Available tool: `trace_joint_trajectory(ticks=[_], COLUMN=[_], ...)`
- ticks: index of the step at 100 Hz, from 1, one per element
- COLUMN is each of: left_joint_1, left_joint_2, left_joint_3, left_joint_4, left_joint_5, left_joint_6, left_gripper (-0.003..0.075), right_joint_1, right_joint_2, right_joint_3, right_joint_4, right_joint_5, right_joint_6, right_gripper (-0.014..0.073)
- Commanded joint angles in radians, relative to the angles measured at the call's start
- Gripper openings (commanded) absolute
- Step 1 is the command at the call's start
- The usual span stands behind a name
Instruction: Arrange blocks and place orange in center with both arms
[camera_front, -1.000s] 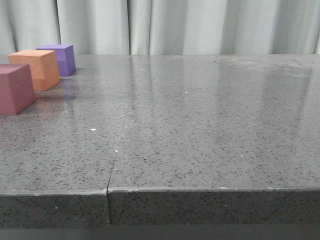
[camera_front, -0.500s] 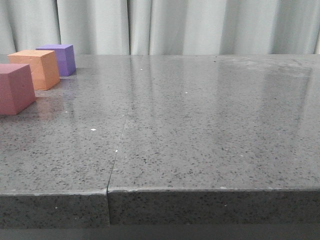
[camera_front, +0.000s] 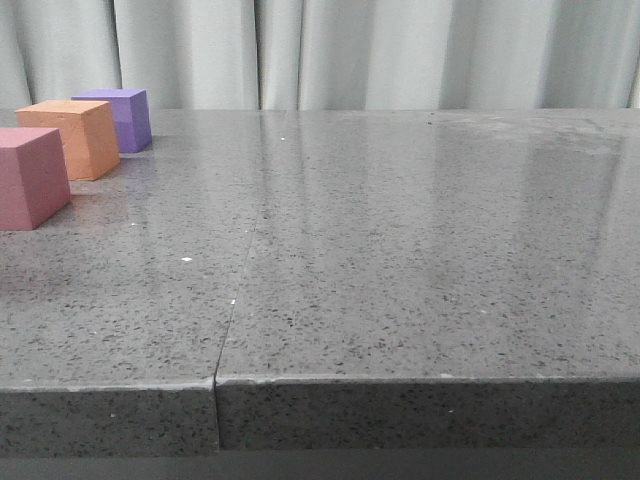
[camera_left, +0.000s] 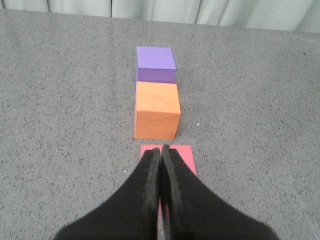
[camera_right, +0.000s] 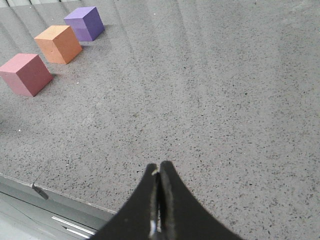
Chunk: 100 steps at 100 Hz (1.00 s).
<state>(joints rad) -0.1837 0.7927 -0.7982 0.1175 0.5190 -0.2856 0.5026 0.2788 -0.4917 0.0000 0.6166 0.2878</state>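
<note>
The orange cube (camera_front: 70, 138) is seen at the far left of the grey speckled desk (camera_front: 400, 250) in the front view, set as the middle one of a row of three, with the purple cube (camera_front: 122, 118) just behind it toward the curtain (camera_front: 350, 50) and the pink-red cube (camera_front: 30, 178) just in front of it, nearer the desk's front edge; narrow gaps of bare desk are visible between neighbours, so the cubes are near one another but apart. The same row is shown in the left wrist view, where the orange cube (camera_left: 156, 110) lies between the purple cube (camera_left: 155, 64) and the pink-red cube (camera_left: 177, 156), the latter partly hidden under the left hand (camera_left: 160, 152), whose two black fingers are pressed together with nothing between them; whether the fingers touch the pink-red cube cannot be told. In the right wrist view the right hand (camera_right: 159, 170) is held over bare desk well apart from the row, its fingers likewise pressed together and empty. A seam (camera_front: 235, 300) is seen running across the desk from its front edge
</note>
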Motion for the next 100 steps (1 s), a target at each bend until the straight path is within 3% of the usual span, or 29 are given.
trace_joint_trajectory(ticks=[1, 47, 76, 100], left_joint_1=[-0.004, -0.004, 0.04, 0.102], left_joint_2=[-0.049, -0.296, -0.369, -0.478], left_joint_3=[0.007, 0.26, 0.371, 0.472], left_joint_4=[-0.008, -0.026, -0.048, -0.097], left_joint_5=[-0.07, -0.131, -0.301, -0.349], left_joint_6=[-0.009, -0.005, 0.208, 0.237], left_gripper=[-0.002, -0.002, -0.002, -0.002], right_joint_1=[-0.005, -0.005, -0.005, -0.005], right_joint_2=[0.008, 0.008, 0.008, 0.008], right_joint_3=[-0.027, -0.027, -0.027, -0.027], right_joint_4=[-0.015, -0.015, -0.015, -0.015], right_joint_5=[-0.076, -0.076, -0.076, -0.076], right_joint_6=[-0.008, -0.008, -0.008, -0.008], right_gripper=[-0.0068, -0.0068, -0.0068, -0.0068])
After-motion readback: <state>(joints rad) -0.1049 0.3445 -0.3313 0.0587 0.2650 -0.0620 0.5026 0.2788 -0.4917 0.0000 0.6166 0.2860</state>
